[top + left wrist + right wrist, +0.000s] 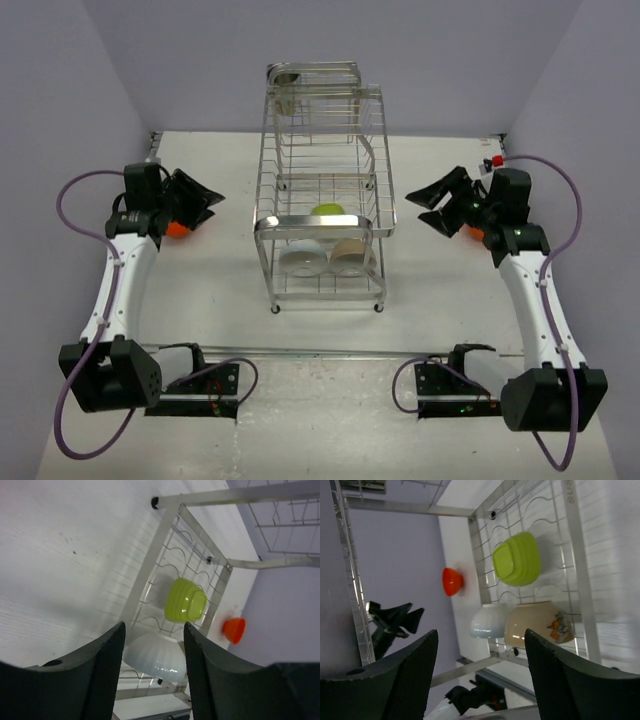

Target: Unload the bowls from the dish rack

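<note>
The chrome wire dish rack (325, 170) stands mid-table. On its lower tiers sit a lime-green bowl (328, 211) (186, 600) (517, 560), a white bowl (303, 258) (156, 656) (487, 621) and a beige bowl (351, 255) (537, 622) with a cartoon print. One orange bowl (176, 229) (452, 581) lies on the table left of the rack, partly under my left arm. Another orange bowl (474, 235) (234, 630) lies on the right by my right arm. My left gripper (208, 203) (154, 627) and right gripper (420, 208) (481, 635) face the rack from either side, both open and empty.
A metal cup (287, 82) sits at the rack's top tier. Lilac walls close the table on the left, right and back. Both arm bases and their cables sit along the near edge (320, 352).
</note>
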